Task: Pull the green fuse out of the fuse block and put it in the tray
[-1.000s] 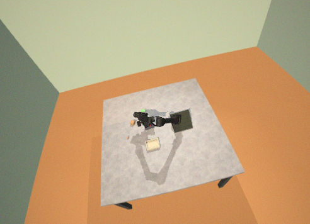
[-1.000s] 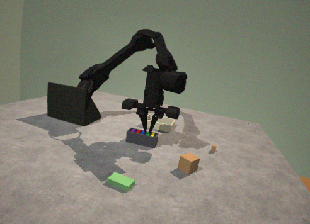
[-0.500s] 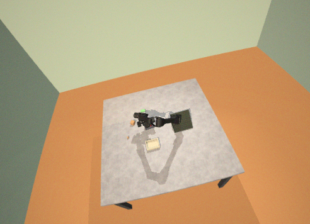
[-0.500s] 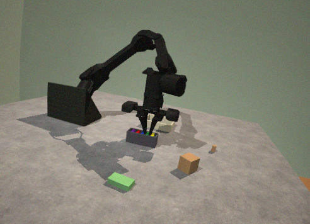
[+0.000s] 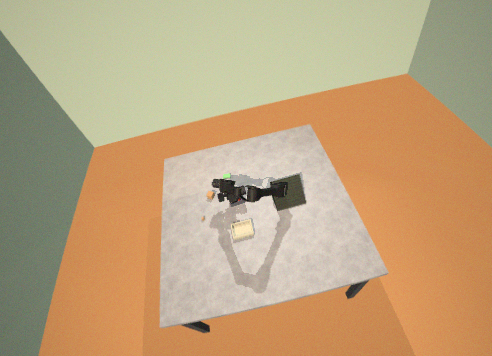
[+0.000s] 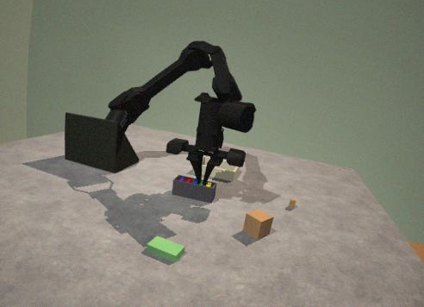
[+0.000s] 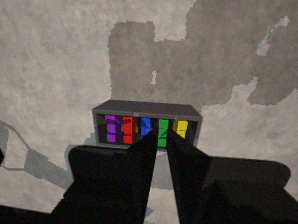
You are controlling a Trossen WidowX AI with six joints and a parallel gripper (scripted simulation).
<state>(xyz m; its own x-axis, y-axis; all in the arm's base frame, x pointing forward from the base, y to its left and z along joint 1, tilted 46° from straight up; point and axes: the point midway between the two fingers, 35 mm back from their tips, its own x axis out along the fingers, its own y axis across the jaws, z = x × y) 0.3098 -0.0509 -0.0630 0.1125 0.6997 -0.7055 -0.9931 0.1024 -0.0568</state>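
The grey fuse block (image 6: 193, 192) (image 7: 145, 108) stands on the table with a row of fuses: purple (image 7: 112, 128), red (image 7: 128, 130), blue (image 7: 145, 127), green and yellow (image 7: 181, 129). The green fuse (image 7: 163, 131) (image 6: 202, 184) sits in its slot between blue and yellow. My gripper (image 6: 202, 184) (image 7: 162, 132) points down into the block and is shut on the green fuse, one fingertip on each side of it. The fingertips partly hide the blue and yellow fuses. The cream tray (image 5: 242, 229) (image 6: 227, 174) stands behind the block in the exterior view, below it in the top view.
An orange cube (image 6: 258, 224) (image 5: 210, 195) and a small orange piece (image 6: 292, 203) (image 5: 203, 218) lie on the far side of the block from the arm's base (image 6: 91, 141). A light green slab (image 6: 165, 248) (image 5: 227, 175) lies on the side away from the tray.
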